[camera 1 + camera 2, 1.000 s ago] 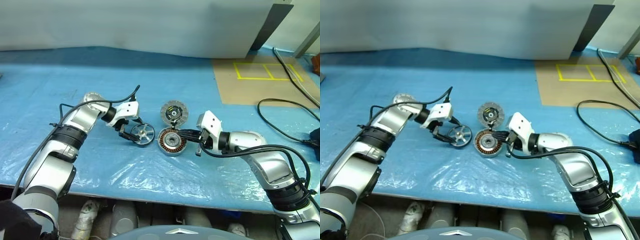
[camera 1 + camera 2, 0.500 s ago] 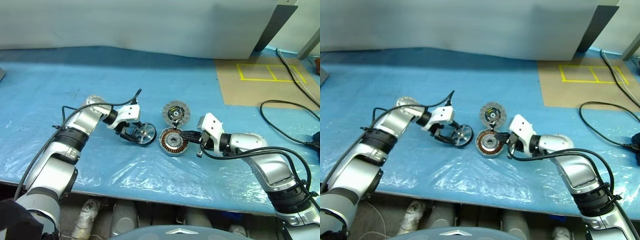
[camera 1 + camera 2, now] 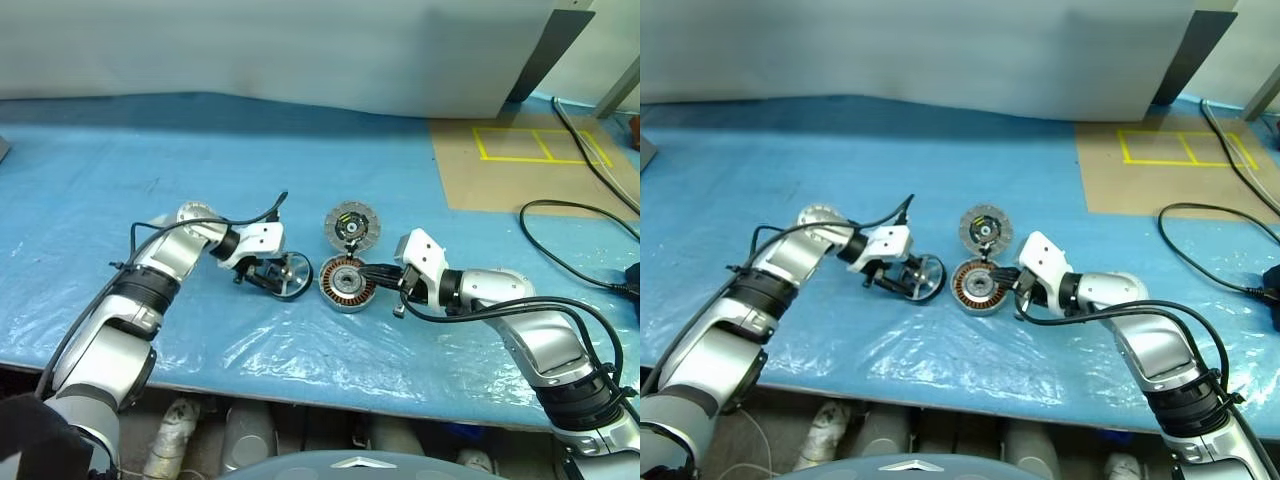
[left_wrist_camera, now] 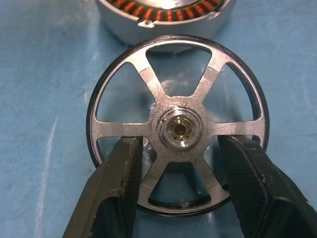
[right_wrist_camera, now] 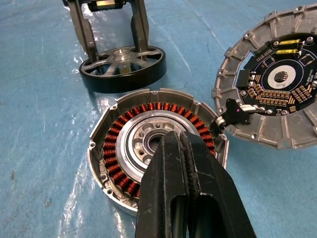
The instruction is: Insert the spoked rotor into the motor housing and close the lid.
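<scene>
A: Where's our L gripper [image 4: 178, 191]?

B: At the small dark-rimmed wheel w/ silver spokes and hub, the spoked rotor [image 3: 290, 272], on the blue plastic sheet [image 3: 300, 160]. Jaws abt half open, fingers [image 4: 116, 186] poking betw. the spokes either side of the hub. We can't tell if the pads press the spokes, so grip unclear.

A: And the R gripper [image 5: 181, 144]?

B: Jaws fully closed, nothing betw. them; tips over the right side of the round metal motor housing w/ copper windings [image 5: 124, 153]. Housing sits just beside the rotor. Just behind the housing lies the flat grey ribbed disc, the lid [image 3: 352, 226], its face w/ dark circuit board up.
</scene>
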Robot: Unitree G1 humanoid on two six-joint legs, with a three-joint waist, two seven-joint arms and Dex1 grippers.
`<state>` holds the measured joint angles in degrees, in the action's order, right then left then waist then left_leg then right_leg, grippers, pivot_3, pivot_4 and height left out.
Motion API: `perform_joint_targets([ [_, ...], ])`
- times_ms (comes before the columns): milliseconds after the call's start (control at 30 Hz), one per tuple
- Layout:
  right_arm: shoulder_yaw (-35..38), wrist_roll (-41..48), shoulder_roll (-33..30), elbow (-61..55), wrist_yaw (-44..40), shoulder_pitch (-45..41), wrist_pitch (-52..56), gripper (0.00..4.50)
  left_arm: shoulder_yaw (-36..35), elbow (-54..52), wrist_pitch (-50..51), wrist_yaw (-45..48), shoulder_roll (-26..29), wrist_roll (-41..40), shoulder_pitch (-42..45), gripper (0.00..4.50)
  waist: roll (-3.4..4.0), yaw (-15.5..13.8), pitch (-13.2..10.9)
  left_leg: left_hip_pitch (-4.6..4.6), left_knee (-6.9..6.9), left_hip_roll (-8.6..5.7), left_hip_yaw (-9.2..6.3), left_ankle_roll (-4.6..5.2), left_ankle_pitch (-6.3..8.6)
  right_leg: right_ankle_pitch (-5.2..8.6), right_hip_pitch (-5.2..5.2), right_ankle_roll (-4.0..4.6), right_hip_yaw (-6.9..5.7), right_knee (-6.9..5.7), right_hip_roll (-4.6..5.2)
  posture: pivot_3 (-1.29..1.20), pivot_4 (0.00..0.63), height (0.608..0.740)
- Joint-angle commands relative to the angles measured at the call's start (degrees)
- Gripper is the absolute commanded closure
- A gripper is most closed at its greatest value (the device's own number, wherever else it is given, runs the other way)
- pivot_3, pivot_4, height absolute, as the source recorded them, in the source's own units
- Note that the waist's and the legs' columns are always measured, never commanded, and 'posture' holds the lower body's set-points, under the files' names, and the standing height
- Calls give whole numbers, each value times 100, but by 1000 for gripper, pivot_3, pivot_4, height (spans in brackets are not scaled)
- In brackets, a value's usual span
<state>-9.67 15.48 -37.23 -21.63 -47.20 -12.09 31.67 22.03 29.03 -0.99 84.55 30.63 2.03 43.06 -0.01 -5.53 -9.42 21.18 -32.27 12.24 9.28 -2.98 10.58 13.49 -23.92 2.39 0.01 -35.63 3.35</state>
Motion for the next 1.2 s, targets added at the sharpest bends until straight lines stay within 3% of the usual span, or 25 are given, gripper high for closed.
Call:
perform_joint_targets([
  [33, 89, 36, -6, -192, 15, 8, -72, 4500, -177, -224, -65, 140, 40, -293, -150, 1983, 0, 0, 0, 1, 0, 0, 0, 0, 0, 0, 0, 0, -1, 0, 0, 0, 150, 740],
  [667, 390, 439, -8, -240, -86, -133, 62, 4500, -1466, -1659, 700, -316, 161, -1861, -1269, 1983, 1, 11, 0, 1, 1, 2, 1, 0, 0, 2, -2, 2, -1, 3, -1, 0, 150, 740],
  [1033, 390, 435, -63, -223, -35, -247, 188, 4500, -1052, -1579, 513, -424, 433, -1236, -1179, 1983, 1, 10, 0, 1, 1, 4, 1, 0, 0, 2, -2, 2, -2, 4, -1, 0, 150, 740],
  [1200, 375, 417, -83, -282, 6, -176, 209, 4500, -887, -1499, 585, -726, 234, -1029, -1009, 1983, 1, 10, 0, 2, 1, 2, 1, 0, 0, 2, -2, 1, -1, 5, -1, 0, 150, 740],
])
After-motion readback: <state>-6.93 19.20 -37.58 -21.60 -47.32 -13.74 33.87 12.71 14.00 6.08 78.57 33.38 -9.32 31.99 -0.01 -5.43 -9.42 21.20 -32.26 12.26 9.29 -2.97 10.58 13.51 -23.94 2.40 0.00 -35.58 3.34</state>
